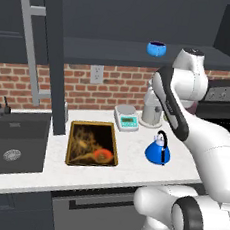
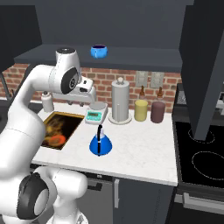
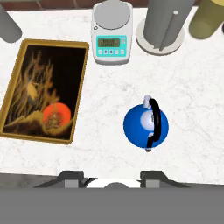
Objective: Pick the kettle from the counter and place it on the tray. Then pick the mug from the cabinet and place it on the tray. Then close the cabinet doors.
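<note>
Kettle (image 3: 145,124) on counter (image 3: 109,109) — well beyond the fingers (image 3: 72,178).

Red brick backsplash (image 1: 114,89), wall outlet (image 1: 96,74), black stovetop (image 2: 201,159) at right, dark lower cabinets.

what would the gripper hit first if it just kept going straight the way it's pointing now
Most likely the bare white counter, between the tray and the kettle; the kettle sits slightly off to one side, though depth is hard to judge.
</note>
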{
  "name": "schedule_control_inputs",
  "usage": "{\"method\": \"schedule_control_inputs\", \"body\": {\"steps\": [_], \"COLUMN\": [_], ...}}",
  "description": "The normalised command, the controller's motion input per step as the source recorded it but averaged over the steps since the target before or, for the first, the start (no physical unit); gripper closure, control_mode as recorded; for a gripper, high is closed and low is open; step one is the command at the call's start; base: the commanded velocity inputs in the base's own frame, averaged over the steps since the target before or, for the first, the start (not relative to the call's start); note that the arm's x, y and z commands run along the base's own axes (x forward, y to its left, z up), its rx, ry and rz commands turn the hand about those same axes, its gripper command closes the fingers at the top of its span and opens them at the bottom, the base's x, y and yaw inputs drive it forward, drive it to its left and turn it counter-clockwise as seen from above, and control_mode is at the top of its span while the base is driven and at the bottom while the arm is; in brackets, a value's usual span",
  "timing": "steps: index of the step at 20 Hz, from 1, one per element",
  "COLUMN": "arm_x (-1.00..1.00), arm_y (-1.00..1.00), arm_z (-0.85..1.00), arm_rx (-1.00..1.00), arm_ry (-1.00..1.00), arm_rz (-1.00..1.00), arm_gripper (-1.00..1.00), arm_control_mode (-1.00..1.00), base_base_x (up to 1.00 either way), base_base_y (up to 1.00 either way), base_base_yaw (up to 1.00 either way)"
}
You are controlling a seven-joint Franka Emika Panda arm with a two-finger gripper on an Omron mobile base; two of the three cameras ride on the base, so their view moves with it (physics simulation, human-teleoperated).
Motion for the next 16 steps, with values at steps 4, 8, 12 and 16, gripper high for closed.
{"method": "schedule_control_inputs", "body": {"steps": [4, 8, 12, 16], "arm_x": [-0.12, -0.51, -0.48, -0.31], "arm_y": [0.00, -0.15, -0.29, -0.39], "arm_z": [-0.04, -0.26, -0.45, -0.52], "arm_rx": [0.00, -0.01, 0.00, 0.00], "arm_ry": [0.00, -0.12, -0.06, -0.04], "arm_rz": [0.00, 0.02, 0.00, 0.00], "arm_gripper": [-1.00, -1.00, -1.00, -1.00], "arm_control_mode": [-1.00, -1.00, -1.00, -1.00], "base_base_x": [0.00, 0.00, 0.00, 0.00], "base_base_y": [0.00, 0.00, 0.00, 0.00], "base_base_yaw": [0.00, 0.00, 0.00, 0.00]}}
